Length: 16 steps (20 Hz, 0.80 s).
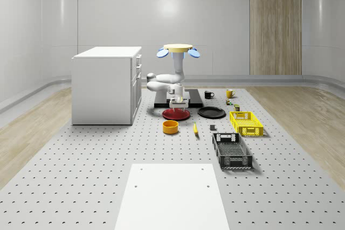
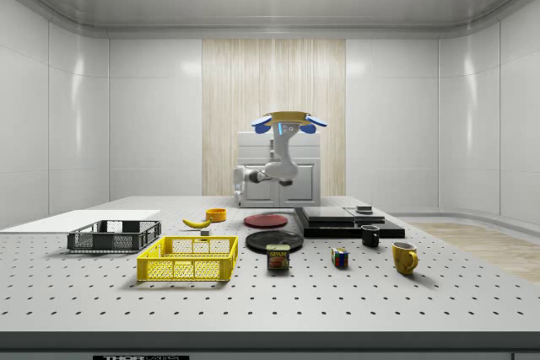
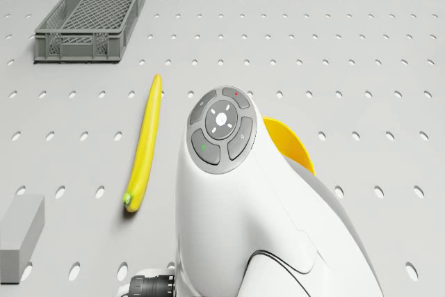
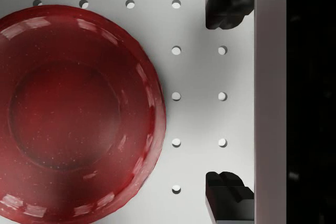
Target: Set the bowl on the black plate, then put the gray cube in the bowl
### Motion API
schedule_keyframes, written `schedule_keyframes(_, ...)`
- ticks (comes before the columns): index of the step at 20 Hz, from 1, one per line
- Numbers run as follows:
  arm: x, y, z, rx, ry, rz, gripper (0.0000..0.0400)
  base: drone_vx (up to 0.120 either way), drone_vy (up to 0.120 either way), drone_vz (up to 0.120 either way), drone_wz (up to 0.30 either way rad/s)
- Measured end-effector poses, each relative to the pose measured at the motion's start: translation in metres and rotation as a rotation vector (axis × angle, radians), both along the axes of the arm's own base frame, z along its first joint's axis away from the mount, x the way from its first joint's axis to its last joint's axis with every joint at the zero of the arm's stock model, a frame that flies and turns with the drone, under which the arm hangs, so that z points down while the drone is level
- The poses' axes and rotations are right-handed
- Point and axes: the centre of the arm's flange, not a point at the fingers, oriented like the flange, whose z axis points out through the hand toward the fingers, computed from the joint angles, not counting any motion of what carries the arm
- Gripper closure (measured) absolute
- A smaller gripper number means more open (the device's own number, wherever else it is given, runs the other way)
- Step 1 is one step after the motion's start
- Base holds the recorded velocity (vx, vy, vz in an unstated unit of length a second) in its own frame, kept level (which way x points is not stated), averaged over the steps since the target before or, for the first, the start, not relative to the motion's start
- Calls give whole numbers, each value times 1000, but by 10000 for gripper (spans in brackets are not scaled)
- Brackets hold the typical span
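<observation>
Tool [image 4: 227, 98] wide – beside red plate [image 4: 73, 114]

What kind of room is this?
Probably a simulated robot test lab: a big perforated table holds scattered practice items like a banana and yellow crate, while the drone hovers above it.

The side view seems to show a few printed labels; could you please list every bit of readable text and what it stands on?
"SPAM": on the front of the small can standing on the table beside the yellow crate.
Strip of lettering on the table's front edge, at the side view's bottom: cut off and too small to read.
Yellow mug, black mug and the coloured cube: no text to be made out.
</observation>
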Motion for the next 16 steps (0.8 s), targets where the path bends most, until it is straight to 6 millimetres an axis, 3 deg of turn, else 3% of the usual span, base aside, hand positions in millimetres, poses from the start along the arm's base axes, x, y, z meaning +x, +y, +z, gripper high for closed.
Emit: schedule_keyframes(16, 0, 0, 0, 0, 0, 0, 0, 120, 0, 0, 0)
